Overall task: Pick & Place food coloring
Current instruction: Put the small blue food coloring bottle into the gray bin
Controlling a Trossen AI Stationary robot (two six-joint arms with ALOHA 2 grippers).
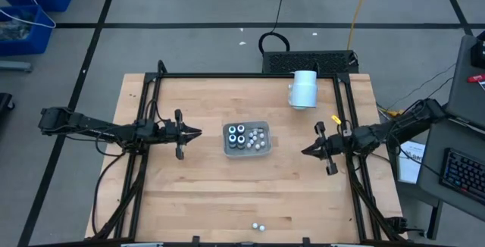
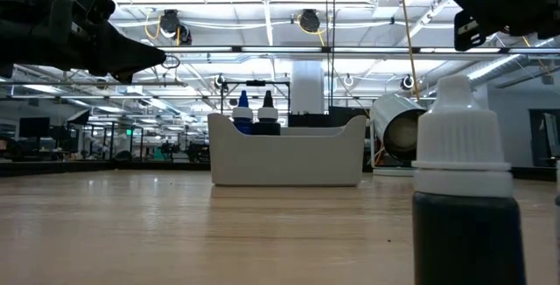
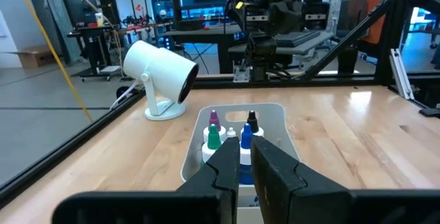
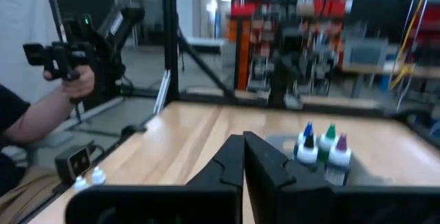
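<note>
Food coloring (image 1: 241, 136): small dark bottles w/ dropper tips, standing upright, long axis vertical, tips up, in pale tray (image 1: 264, 124) mid-table. Tray sits between the two pincers, ahead of each one's tips, apart from both. High view: caps show as rings, whitish bits beside them too small to tell apart. Left wrist view: purple, green, blue, black tips visible; lower bodies hidden by tray wall and by the pincer's own fingers (image 3: 282, 172). Low view: only two tips clear the tray rim.

Two more bottles (image 1: 258, 226) loose at table's near edge, well apart from both pincers. One (image 2: 462, 184) fills low view's right side: white ribbed cap, dark body, base cut off.

Left gripper (image 1: 198, 133): slightly open, holds nothing, off the table, pointing at tray. Right gripper (image 1: 305, 151): closed, empty, pointing at tray from opp. side.

White cylinder (image 1: 304, 89) on its side beyond the tray.

Right wrist view: a person's hand (image 4: 69, 81) holds a dark handle, beyond table.
</note>
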